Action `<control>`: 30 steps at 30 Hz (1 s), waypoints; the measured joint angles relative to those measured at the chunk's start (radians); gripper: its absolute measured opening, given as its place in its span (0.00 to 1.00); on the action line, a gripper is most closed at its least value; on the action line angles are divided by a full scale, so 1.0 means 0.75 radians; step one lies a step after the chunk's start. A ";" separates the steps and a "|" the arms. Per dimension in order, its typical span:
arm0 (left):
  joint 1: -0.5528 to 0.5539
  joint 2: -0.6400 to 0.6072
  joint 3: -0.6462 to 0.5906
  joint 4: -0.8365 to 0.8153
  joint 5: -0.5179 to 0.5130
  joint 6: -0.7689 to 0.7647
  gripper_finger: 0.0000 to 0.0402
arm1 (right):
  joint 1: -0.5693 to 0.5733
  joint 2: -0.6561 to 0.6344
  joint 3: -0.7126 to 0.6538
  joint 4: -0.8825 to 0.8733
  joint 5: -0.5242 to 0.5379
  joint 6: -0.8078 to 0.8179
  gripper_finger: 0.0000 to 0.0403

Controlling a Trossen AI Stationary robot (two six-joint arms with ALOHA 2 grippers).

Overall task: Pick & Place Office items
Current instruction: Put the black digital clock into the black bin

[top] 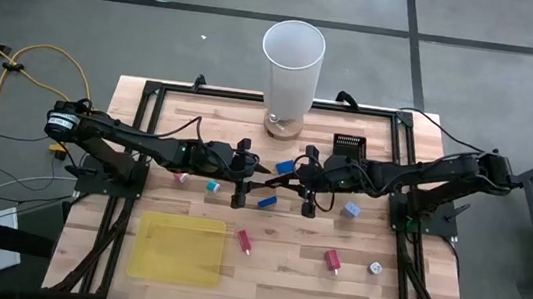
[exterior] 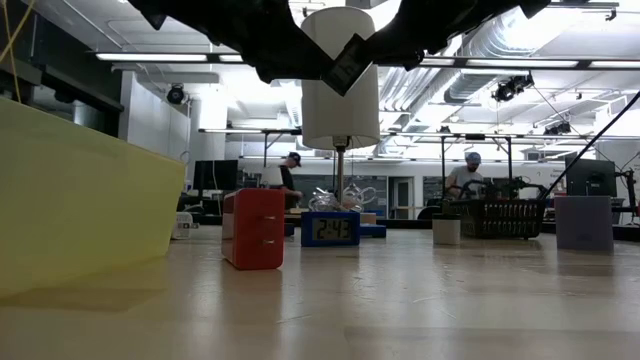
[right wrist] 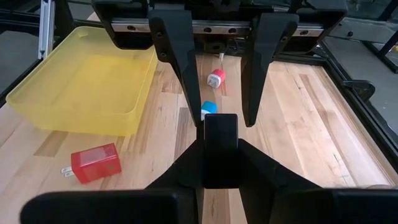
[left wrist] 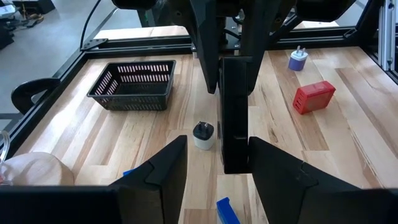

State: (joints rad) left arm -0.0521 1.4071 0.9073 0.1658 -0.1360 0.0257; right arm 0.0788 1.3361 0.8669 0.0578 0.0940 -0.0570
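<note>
Both arms meet in mid-air over the table's middle. My right gripper (right wrist: pixel 221 155) is shut on a slim dark piece (right wrist: pixel 221 134). My left gripper (left wrist: pixel 217 168) is open, with one finger on either side of that piece (left wrist: pixel 235 112) and a gap to each. On the wood lie office items: two blue pieces (top: pixel 285 165) (top: pixel 268 201), a teal one (top: pixel 212 186), a pink one (top: pixel 181 175), two red ones (top: pixel 244 239) (top: pixel 332 261), a lavender one (top: pixel 351 210) and a whitish round one (top: pixel 374 268). My right gripper pinches the dark piece between its two fingers (right wrist: pixel 186 168) at the end nearer the table's right (right wrist: pixel 221 162). The fingers come roughly level from the table's right, tipped a little down. The piece's other end (left wrist: pixel 235 155) juts out toward my left gripper, and the piece hangs clear of the table.
A tall white cylinder (top: pixel 291 67) stands at the far edge, a small black basket (top: pixel 349 145) to its right. A yellow tray (top: pixel 179 248) lies at the near left. A black frame (top: pixel 147 96) runs round the table.
</note>
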 joint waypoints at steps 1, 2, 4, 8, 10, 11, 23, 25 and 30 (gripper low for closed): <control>0.000 0.000 0.000 0.000 0.000 0.000 0.40 | 0.000 0.000 0.000 0.000 0.000 0.000 0.15; 0.000 0.000 0.000 0.000 0.000 0.000 0.40 | 0.000 0.000 0.000 0.000 0.000 0.000 0.15; 0.000 0.000 0.000 0.000 0.000 0.000 0.40 | 0.000 0.000 0.000 -0.002 0.000 0.000 0.15; 0.000 0.000 0.000 0.000 0.000 0.000 0.40 | 0.000 0.000 0.000 -0.010 0.000 0.000 0.15; 0.000 0.000 0.000 0.000 0.000 0.000 0.40 | 0.000 0.000 0.000 -0.023 0.001 0.001 0.15; 0.000 0.000 0.000 0.000 0.000 0.001 0.40 | 0.000 0.001 0.000 -0.030 0.004 0.001 0.15; 0.001 0.000 0.000 0.000 0.000 0.001 0.40 | 0.000 0.001 0.000 -0.119 0.011 0.025 0.15; 0.001 0.000 0.000 0.000 0.001 0.001 0.40 | -0.001 0.001 0.000 -0.136 0.011 0.046 0.15; 0.001 -0.001 0.000 0.000 0.000 0.001 0.40 | -0.004 0.001 0.000 -0.149 0.055 0.051 0.15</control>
State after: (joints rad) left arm -0.0517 1.4067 0.9073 0.1660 -0.1357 0.0265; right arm 0.0761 1.3369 0.8669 -0.0543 0.1352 -0.0189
